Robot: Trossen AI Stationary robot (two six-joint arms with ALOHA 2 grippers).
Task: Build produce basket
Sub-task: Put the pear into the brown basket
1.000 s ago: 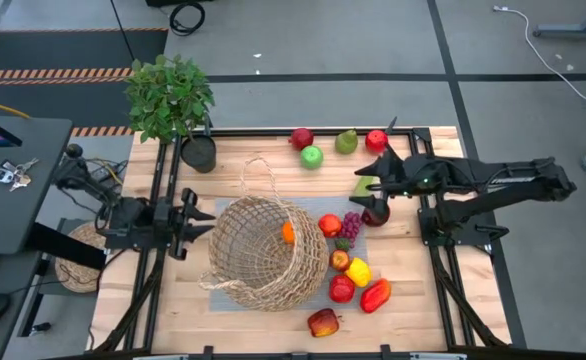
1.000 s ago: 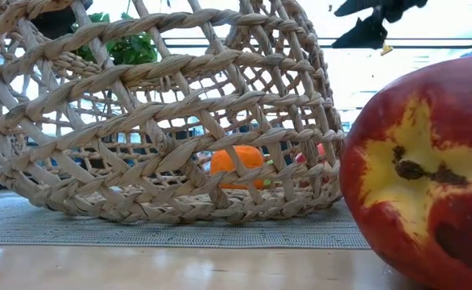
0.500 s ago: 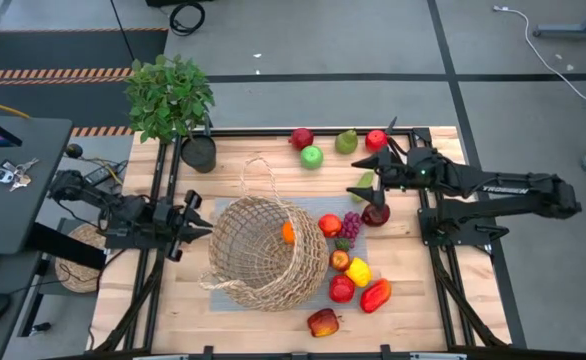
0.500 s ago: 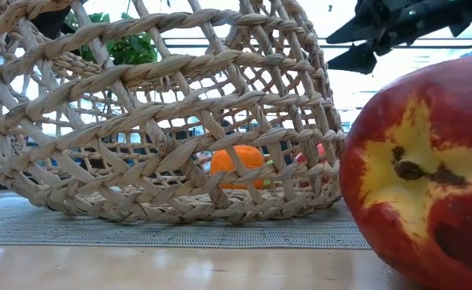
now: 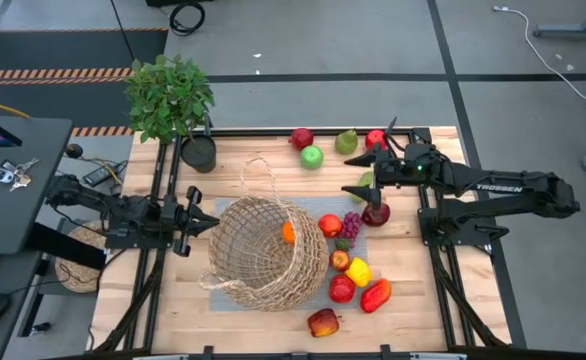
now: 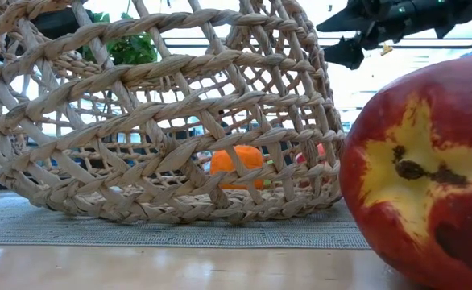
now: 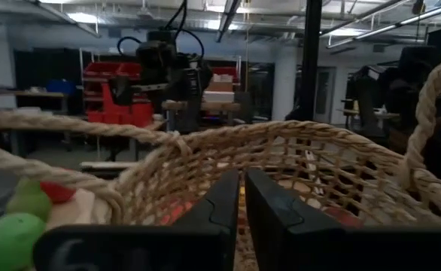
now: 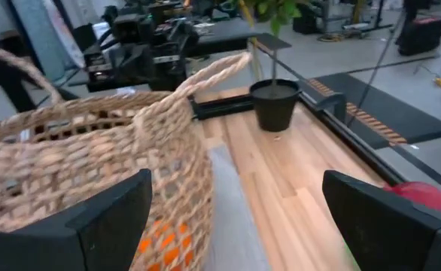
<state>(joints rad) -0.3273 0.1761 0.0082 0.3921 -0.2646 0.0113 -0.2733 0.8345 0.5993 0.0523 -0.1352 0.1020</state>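
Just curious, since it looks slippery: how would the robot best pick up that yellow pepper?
Probably straight from above, closing across the yellow pepper's narrower width. Fruit crowds it closely, a red apple beside it, so a side approach looks blocked. The right pincer is nearest, wide open.

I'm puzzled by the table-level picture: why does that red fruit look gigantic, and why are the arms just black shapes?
In the low view, the red and yellow fruit sits right by the lens, so it looms; bright windows behind turn the right gripper into a silhouette. In the high view, the same fruit looks small and lighting is even.
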